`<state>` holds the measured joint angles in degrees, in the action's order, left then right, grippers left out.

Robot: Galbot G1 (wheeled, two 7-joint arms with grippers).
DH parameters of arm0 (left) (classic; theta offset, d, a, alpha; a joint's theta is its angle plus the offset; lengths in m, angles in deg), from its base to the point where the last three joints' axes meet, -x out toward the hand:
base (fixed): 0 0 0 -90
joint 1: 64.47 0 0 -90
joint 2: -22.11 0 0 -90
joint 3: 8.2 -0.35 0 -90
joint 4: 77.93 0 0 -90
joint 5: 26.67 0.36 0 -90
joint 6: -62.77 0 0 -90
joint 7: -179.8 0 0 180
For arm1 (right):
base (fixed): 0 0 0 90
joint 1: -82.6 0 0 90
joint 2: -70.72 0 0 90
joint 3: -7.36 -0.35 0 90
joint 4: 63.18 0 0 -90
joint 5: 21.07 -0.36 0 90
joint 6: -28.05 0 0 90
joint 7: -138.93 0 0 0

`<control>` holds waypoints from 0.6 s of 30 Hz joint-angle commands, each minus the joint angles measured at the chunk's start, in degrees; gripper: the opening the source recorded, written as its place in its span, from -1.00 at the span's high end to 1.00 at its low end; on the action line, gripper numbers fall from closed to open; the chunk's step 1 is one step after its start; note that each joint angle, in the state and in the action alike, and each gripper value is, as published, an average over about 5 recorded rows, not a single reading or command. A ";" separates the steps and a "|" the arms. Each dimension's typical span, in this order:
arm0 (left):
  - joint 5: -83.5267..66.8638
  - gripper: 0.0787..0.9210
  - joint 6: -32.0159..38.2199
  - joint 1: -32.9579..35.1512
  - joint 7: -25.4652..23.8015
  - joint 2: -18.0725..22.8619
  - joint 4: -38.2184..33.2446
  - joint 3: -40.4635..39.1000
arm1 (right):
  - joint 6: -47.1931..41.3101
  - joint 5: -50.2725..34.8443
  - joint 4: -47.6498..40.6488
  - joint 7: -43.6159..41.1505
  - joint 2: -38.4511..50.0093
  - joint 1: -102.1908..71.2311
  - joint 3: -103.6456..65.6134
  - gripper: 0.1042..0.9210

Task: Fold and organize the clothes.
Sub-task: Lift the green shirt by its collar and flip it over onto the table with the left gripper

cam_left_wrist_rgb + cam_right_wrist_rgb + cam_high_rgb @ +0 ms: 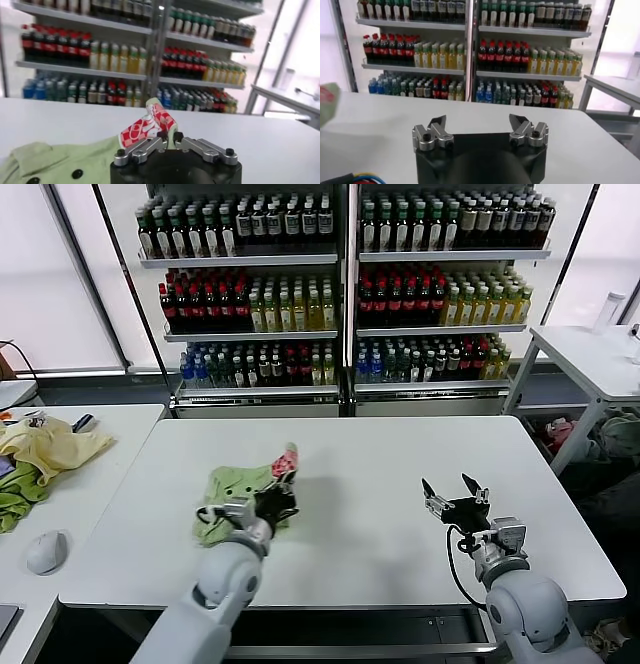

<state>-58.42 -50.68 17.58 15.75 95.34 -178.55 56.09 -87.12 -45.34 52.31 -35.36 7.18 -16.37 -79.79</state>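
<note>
On the side desk point(110, 424) at far left I see a yellow garment point(50, 446) over a green cloth point(18, 494), with a mouse point(45, 552) nearer me; the cloth is cut off by the frame edge, so I can't tell how far it runs

On the main desk point(380, 464) the shirt point(235, 494) lies bunched left of centre, too crumpled for me to pick out sleeves or hem. Its collar and two dark buttons show in the left wrist view point(45, 162). My left tool point(280, 492) is pinched narrow on a fold of the red-and-white print, which it holds raised above the rest of the shirt; in the left wrist view point(170, 137) the fingers meet on that fold, and the tool's black body hides the cloth beneath it

My right tool point(455, 489) sits over bare desk well apart from the shirt, jaws wide with nothing between them point(480, 127). At the edge of that view I get only a blurred sliver of the shirt point(327, 102)

Behind the desk stand shelves point(345, 259) of bottles, and another desk point(590, 354) at far right is cut off
</note>
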 commanded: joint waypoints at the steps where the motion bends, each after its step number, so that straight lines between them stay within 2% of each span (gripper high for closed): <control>1: 11.14 0.90 0.92 -11.42 1.57 9.83 13.86 -14.14 | 0.10 -0.16 -0.38 -0.06 0.13 0.84 0.00 -0.76; 4: 13.37 0.82 4.14 -11.19 -0.27 9.62 13.90 -14.49 | -0.01 -0.14 -0.57 -0.01 0.21 1.64 0.72 -0.76; 6: 13.30 0.70 6.23 -10.42 -1.40 9.01 12.59 -14.38 | -0.06 -0.18 -0.66 0.01 0.30 2.12 1.19 -0.76; 11: 10.86 0.37 9.06 -6.30 -2.46 5.80 4.95 -12.56 | -0.22 -0.07 -1.52 0.42 -0.02 3.81 3.57 -0.76; 18: 8.91 -0.12 11.29 3.92 -3.25 -0.90 -6.61 -0.90 | 0.03 0.87 -6.36 2.46 -2.70 8.96 12.45 -0.76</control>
<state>-50.05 -43.87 13.13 13.58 99.43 -174.56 47.17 -87.31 -44.99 50.00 -34.30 6.40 -12.32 -75.41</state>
